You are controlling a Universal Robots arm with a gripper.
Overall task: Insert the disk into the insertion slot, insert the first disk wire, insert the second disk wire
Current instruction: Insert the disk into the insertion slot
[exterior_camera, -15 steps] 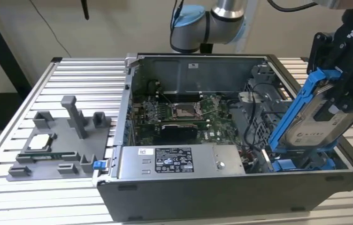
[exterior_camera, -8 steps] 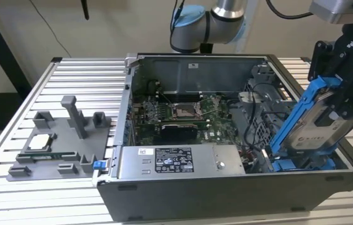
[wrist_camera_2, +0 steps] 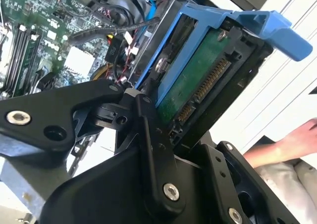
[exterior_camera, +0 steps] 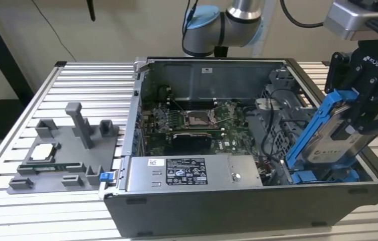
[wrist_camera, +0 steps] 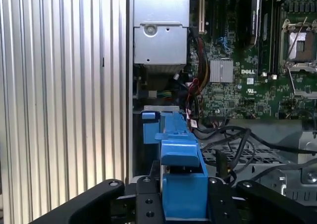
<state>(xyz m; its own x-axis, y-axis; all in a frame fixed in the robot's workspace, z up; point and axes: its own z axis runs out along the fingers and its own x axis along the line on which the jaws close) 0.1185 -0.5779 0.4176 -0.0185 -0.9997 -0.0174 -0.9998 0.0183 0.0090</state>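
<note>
The exterior view looks down from above, at a moderate distance, onto the open computer case on the slatted tabletop. The first wrist view faces straight down past the gripper at the motherboard. The second wrist view sits very close to the disk. All three views share the disk and the motherboard.

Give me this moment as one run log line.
gripper: jaws shut on disk | disk: tilted, lower end at insertion slot, not seated | disk connector: bare
</note>
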